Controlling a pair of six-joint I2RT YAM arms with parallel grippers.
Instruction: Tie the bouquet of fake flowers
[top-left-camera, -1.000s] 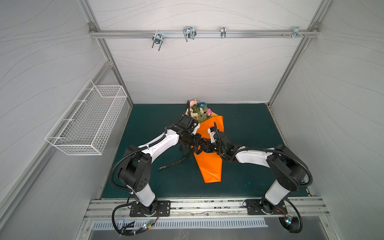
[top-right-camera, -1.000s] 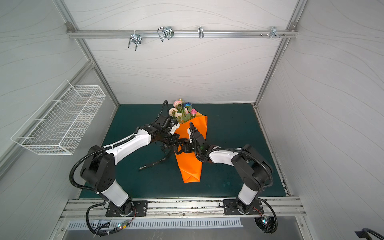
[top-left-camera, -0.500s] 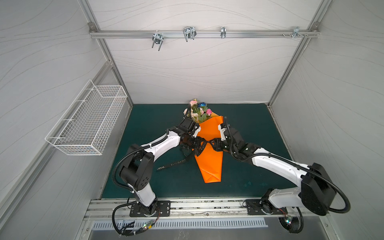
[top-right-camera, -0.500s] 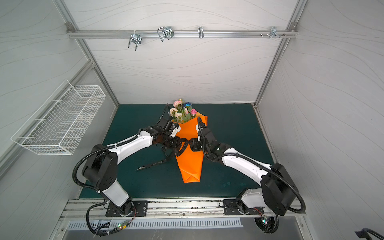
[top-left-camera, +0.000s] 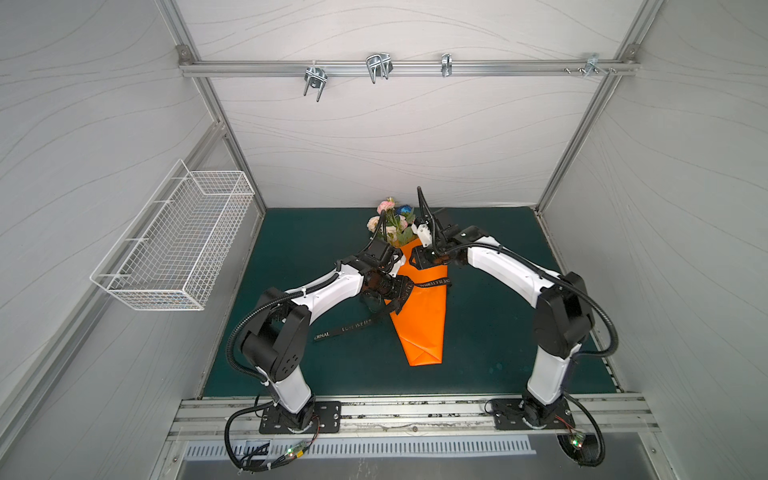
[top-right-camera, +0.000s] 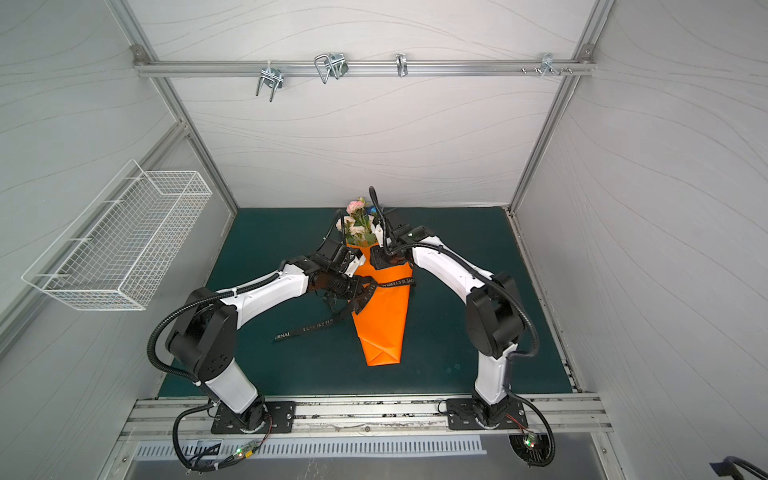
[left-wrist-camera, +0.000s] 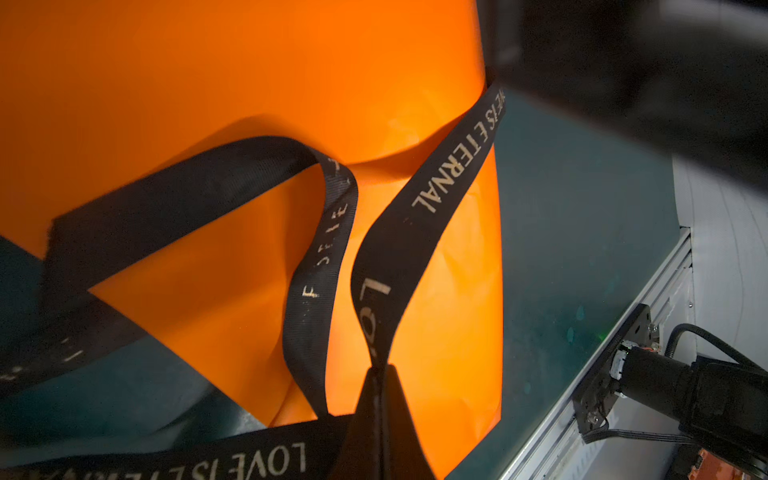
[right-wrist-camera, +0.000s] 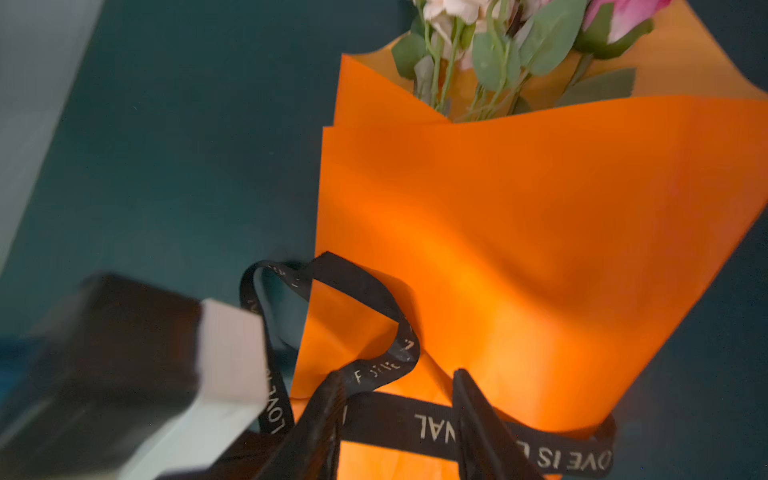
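The bouquet of fake flowers (top-left-camera: 394, 224) pokes out of the wide far end of the orange paper cone (top-left-camera: 422, 320). The left gripper (left-wrist-camera: 377, 372) is clamped tight on the black lettered ribbon (left-wrist-camera: 440, 178) crossing the cone. The right gripper (right-wrist-camera: 397, 378) hovers above the cone, clear of that ribbon, jaws partly apart, gripping nothing.

1. Robotics lab test cell: white panel walls (top-left-camera: 374, 145) framed by aluminium extrusion posts (top-left-camera: 587, 124).
2. Left arm (top-left-camera: 332, 286) and right arm (top-left-camera: 507, 266) bolted to an aluminium base rail (top-left-camera: 415, 411) beside a dark green mat (top-left-camera: 498, 332).
3. Wire basket (top-left-camera: 174, 241) and metal hooks (top-left-camera: 377, 68) hang above.
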